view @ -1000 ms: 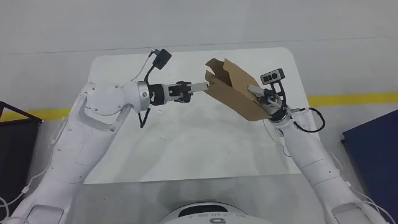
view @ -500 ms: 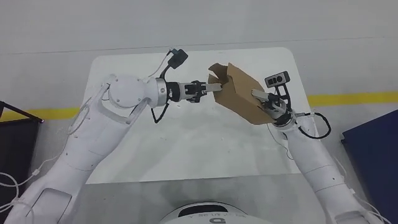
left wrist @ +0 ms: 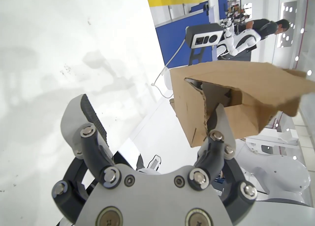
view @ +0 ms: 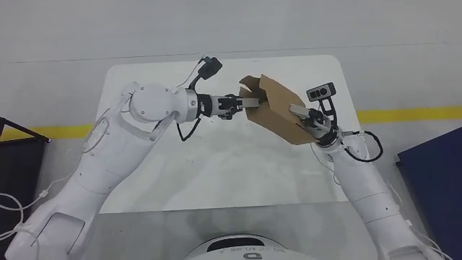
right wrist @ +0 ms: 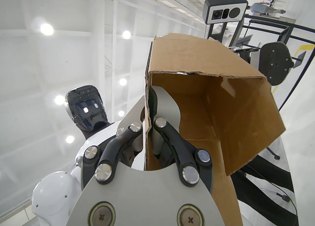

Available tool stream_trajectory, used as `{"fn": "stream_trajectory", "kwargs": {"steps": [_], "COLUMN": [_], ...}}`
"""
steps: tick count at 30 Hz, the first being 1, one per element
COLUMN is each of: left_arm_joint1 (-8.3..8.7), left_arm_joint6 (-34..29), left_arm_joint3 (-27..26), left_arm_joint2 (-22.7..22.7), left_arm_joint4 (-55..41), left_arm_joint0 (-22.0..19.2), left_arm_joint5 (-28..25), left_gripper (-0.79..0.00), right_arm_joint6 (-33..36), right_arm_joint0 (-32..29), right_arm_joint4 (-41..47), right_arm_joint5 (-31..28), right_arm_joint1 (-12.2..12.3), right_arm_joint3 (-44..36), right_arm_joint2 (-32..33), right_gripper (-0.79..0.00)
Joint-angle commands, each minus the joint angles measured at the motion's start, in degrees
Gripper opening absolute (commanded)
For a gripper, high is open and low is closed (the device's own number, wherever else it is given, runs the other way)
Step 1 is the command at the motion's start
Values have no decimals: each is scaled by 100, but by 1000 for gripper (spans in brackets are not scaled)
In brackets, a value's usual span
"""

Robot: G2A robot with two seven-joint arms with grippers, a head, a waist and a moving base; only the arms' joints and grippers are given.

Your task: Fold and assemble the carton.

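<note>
Change: over the last second the left arm (view: 155,105) has pushed in toward the brown corrugated cardboard carton (view: 278,112). The left jaws stood just short of the flapped end then and now reach into it. The carton itself has barely shifted.

Reading: tucking the flaps at that end looks under way but not finished. The flaps there sit loose and uneven, and the opposite end is wide open.

Position: the carton is held in the air above the white bench (view: 216,166), tilted, spanning the two arms.

Left jaws: spread wide. One finger (left wrist: 222,123) is slipped inside behind the ragged-edged flap. The other finger (left wrist: 78,113) is outside, well apart from the cardboard.

Right jaws: pressed together on the side wall at the carton's open end, one finger inside and one outside, pinching the cardboard between them.
</note>
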Motion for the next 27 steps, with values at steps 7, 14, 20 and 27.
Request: {"fn": "stream_trajectory", "kwargs": {"steps": [7, 14, 20, 27], "left_arm_joint1": [6, 185, 286, 219], "left_arm_joint6": [350, 423, 285, 257], "left_arm_joint3": [-9, -395, -665, -696], "left_arm_joint2": [-329, -1257, -1599, -1162], "left_arm_joint4": [-320, -517, -475, -547], "left_arm_joint0": [56, 625, 1107, 878], "left_arm_joint5": [-124, -131, -145, -211], "left_gripper": [0, 0, 0, 0], "right_arm_joint6": [6, 260, 801, 1020], "right_arm_joint0": [21, 25, 53, 213], "right_arm_joint4": [122, 864, 1878, 2187], "right_arm_joint5": [61, 394, 932, 1105], "right_arm_joint1": [-28, -79, -178, -287], "right_arm_joint3": [74, 303, 526, 814], "right_arm_joint2": [71, 162, 104, -16], "right_gripper": [-785, -785, -785, -785]}}
